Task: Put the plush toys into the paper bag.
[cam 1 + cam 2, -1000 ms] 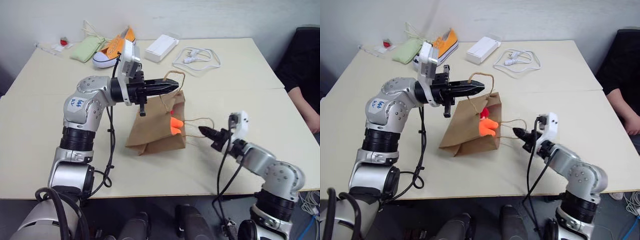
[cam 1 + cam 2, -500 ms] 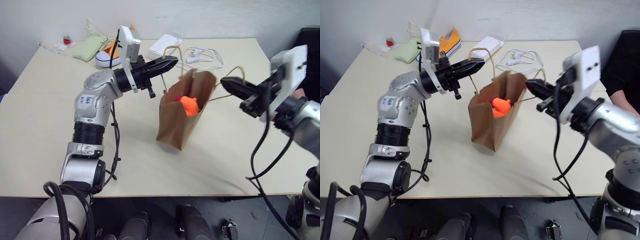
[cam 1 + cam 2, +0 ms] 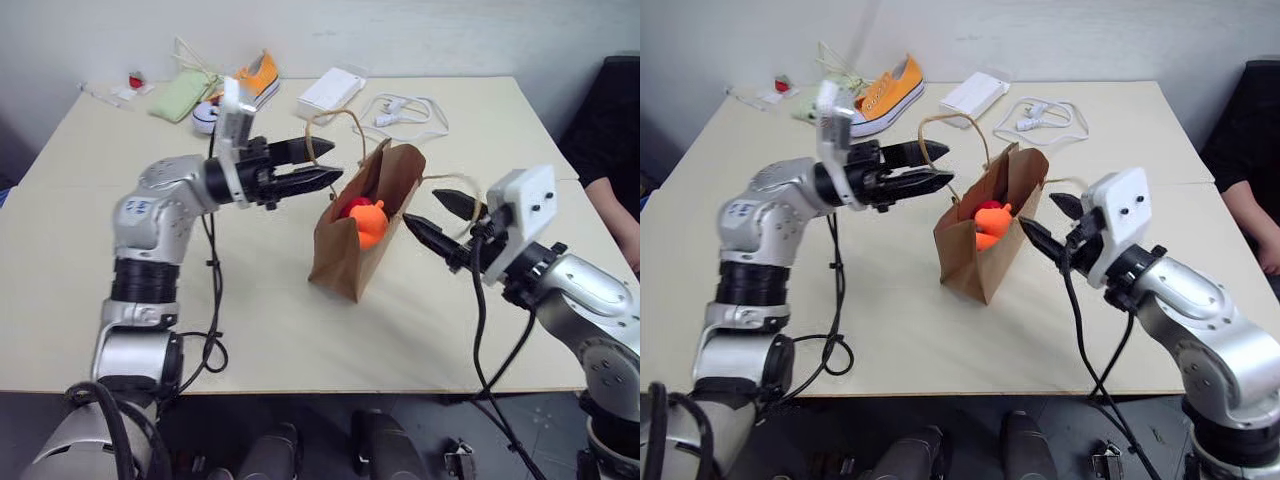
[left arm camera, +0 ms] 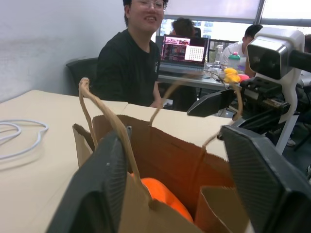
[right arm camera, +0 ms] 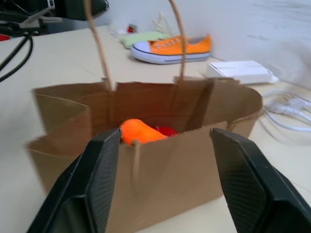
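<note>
The brown paper bag (image 3: pixel 352 250) stands upright and open-mouthed in the middle of the table. Inside it lie the plush toys, an orange one (image 3: pixel 369 218) and a red one (image 3: pixel 353 206) behind it. My left gripper (image 3: pixel 325 163) is open just left of the bag's top, level with one cord handle (image 3: pixel 338 120). On the bag's other side my right gripper (image 3: pixel 432 215) is open, pointing at the bag, with the other handle (image 3: pixel 452 182) arching by its upper finger. The right wrist view looks over the bag's rim (image 5: pixel 146 141) at the orange toy (image 5: pixel 138 131).
An orange sneaker (image 3: pixel 250 80), a pale green pouch (image 3: pixel 180 95), a white box (image 3: pixel 328 92) and a white cable (image 3: pixel 405 112) lie along the table's far side. A person (image 4: pixel 131 58) sits beyond the table's right edge.
Both grippers were shut on the handles and holding the bag up. Both have opened. The left has drawn back to the left and the right has sunk. The bag now stands on the table.
</note>
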Controlling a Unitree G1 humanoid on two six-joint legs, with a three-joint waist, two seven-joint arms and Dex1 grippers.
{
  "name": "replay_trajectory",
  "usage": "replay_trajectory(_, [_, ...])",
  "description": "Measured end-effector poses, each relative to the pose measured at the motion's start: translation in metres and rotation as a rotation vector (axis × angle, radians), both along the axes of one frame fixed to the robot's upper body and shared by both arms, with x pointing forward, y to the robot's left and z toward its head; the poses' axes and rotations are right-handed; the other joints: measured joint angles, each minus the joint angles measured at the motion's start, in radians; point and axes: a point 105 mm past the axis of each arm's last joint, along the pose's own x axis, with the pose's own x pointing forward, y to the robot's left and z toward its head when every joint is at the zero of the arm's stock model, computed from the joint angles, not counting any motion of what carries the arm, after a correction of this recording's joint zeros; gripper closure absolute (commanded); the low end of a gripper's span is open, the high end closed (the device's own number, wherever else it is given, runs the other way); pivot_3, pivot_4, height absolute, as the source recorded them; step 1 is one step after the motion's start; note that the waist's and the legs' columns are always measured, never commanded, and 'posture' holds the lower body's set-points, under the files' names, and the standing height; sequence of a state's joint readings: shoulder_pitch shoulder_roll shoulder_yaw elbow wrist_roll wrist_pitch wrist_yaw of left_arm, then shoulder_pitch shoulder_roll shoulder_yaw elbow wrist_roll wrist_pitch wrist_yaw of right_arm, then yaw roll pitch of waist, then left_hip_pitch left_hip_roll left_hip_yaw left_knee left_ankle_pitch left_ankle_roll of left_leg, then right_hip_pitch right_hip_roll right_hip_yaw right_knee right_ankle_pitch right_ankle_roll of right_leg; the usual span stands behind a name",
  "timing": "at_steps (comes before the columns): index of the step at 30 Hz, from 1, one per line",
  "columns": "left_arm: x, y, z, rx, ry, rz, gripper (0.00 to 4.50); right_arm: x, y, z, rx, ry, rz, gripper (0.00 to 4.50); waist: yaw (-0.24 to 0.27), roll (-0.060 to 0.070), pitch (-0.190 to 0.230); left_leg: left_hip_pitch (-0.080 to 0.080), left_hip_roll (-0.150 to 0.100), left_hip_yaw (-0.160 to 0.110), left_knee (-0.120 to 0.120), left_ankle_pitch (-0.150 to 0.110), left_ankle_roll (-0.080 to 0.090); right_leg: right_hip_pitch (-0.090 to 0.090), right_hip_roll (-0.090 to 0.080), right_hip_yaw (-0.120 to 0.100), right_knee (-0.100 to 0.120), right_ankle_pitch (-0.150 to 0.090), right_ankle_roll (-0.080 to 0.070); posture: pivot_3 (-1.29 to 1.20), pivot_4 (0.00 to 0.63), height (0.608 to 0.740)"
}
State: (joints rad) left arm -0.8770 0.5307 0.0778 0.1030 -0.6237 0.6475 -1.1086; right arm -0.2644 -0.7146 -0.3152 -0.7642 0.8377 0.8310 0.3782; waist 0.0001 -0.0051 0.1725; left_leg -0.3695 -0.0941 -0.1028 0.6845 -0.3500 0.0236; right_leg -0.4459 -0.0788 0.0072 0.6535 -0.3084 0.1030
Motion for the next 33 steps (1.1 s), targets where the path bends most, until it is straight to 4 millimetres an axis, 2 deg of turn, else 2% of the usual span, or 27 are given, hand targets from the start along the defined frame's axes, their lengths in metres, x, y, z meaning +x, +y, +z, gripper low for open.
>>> replay_trajectory(1, [-0.004,0.006,-0.003,0.009,0.014,0.005,0.09,-0.004,-0.003,0.002,0.0,-0.002,0.008,1.72,0.001,0.0,0.0,0.0,0.0,0.0,0.0,0.0,0.0,0.0,0.0,0.0,0.0,0.0,0.0,0.0,0.15,0.74])
replay_trajectory(6, [-0.02,0.027,-0.03,0.083,0.067,0.067,0.04,-0.014,-0.025,0.018,0.035,-0.012,-0.022,1.72,0.008,0.0,0.0,0.001,0.0,0.0,0.0,0.0,0.0,0.002,0.0,0.0,-0.005,0.0,0.0,0.0,0.15,0.74])
replay_trajectory(8, [-0.018,0.029,-0.043,0.115,0.066,0.106,0.04,-0.015,-0.032,0.012,0.023,0.021,-0.037,1.72,0.018,0.0,0.0,0.001,0.0,0.0,0.0,0.0,0.0,0.002,0.0,0.0,-0.005,0.0,-0.001,0.0,0.15,0.74])
replay_trajectory(9, [-0.017,0.03,-0.05,0.135,0.058,0.127,0.04,-0.016,-0.033,0.002,0.0,0.062,-0.038,1.72,0.023,0.0,0.0,0.001,0.0,0.0,0.0,0.0,0.0,0.002,0.0,0.0,-0.006,0.0,-0.001,0.0,0.15,0.74])
replay_trajectory(12, [-0.014,0.024,-0.066,0.155,0.051,0.156,0.0,-0.012,-0.03,-0.031,-0.089,0.159,-0.039,2.32,0.027,0.0,0.0,0.001,0.0,0.001,0.001,0.0,0.0,0.002,0.0,0.0,-0.006,0.001,0.0,0.0,0.15,0.74])
replay_trajectory(14, [-0.008,0.005,-0.067,0.067,0.034,0.152,0.0,-0.001,-0.018,-0.049,-0.136,0.178,0.002,2.94,0.026,-0.001,0.0,0.001,-0.001,0.001,0.002,0.0,0.001,0.003,0.0,0.0,-0.006,0.002,0.0,0.0,0.15,0.74])
replay_trajectory(18, [-0.003,-0.021,-0.073,0.027,0.037,0.119,0.0,0.026,0.009,-0.063,-0.133,0.16,0.062,4.38,0.016,-0.002,0.0,0.001,0.0,0.002,0.003,0.001,0.0,0.001,0.001,0.001,-0.004,0.002,0.0,0.0,0.15,0.74])
replay_trajectory(22, [0.005,-0.026,-0.078,0.024,-0.006,0.135,0.0,0.041,0.03,-0.077,-0.185,0.151,0.095,4.45,0.012,-0.002,0.0,0.001,0.001,0.002,0.001,0.001,-0.001,0.0,0.001,0.0,-0.005,0.002,-0.001,0.0,0.15,0.74])
replay_trajectory(26, [0.008,-0.031,-0.089,0.041,0.023,0.133,0.0,0.046,0.036,-0.082,-0.195,0.143,0.104,4.45,0.017,-0.002,0.0,0.0,0.0,0.001,0.002,0.001,-0.001,0.0,0.001,0.0,-0.006,0.002,-0.001,0.0,0.15,0.74])
replay_trajectory(33, [0.001,-0.033,-0.086,0.039,0.015,0.106,0.0,0.052,0.056,-0.087,-0.181,0.133,0.124,4.45,0.018,-0.002,0.0,0.0,0.0,0.001,0.002,0.001,-0.001,0.0,0.001,0.0,-0.006,0.002,-0.001,0.0,0.15,0.74])
